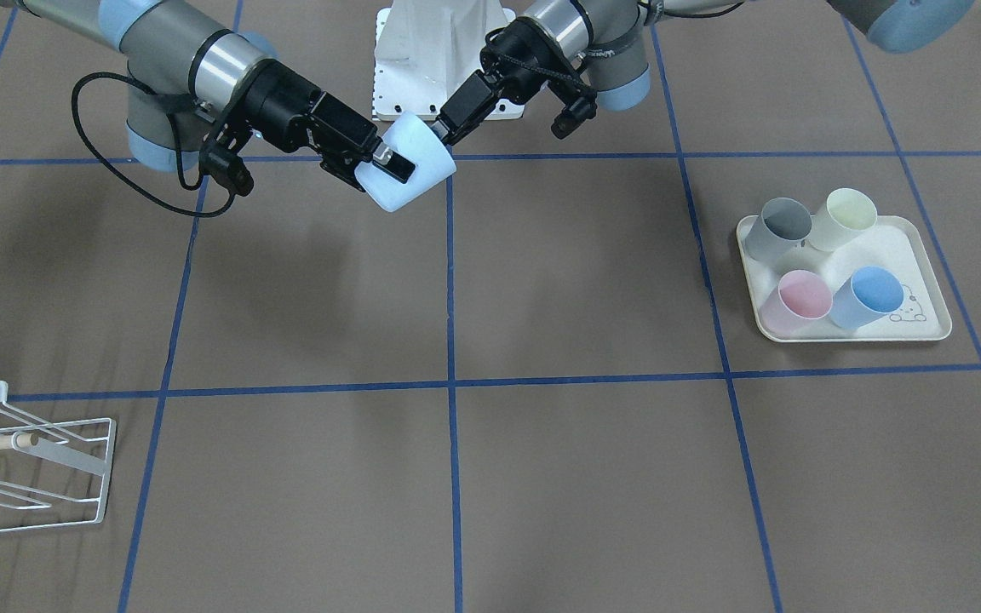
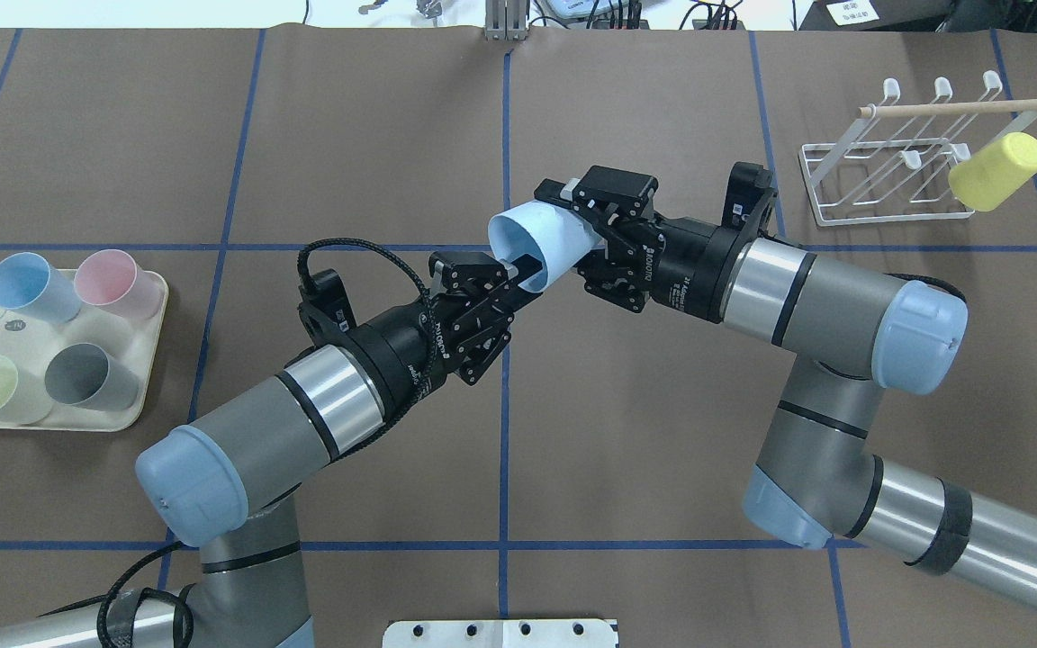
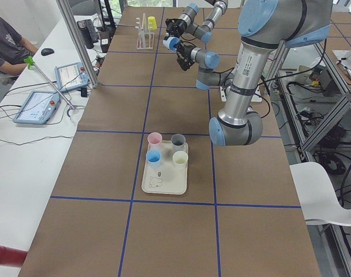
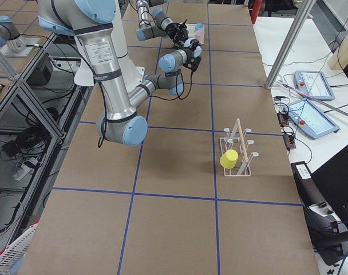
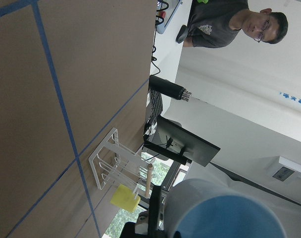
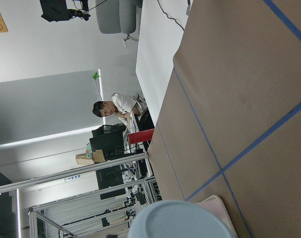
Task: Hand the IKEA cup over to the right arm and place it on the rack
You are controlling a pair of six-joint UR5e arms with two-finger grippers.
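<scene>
Tools meet mid-handover: your left tool [image 2: 518, 270] pinches the blue cup [image 2: 532, 238] by its rim, your right tool [image 2: 583, 229] clamps its base above the table [image 2: 626, 405] centre, so you should next release the left, then carry toward the rack [image 2: 879, 171] at two o'clock.

The rack [image 1: 73, 456] is cut off by the front-facing view's edge at 8 o'clock. Both wrist views crop the pale blue cup [image 5: 225, 218] at 6 o'clock.
</scene>
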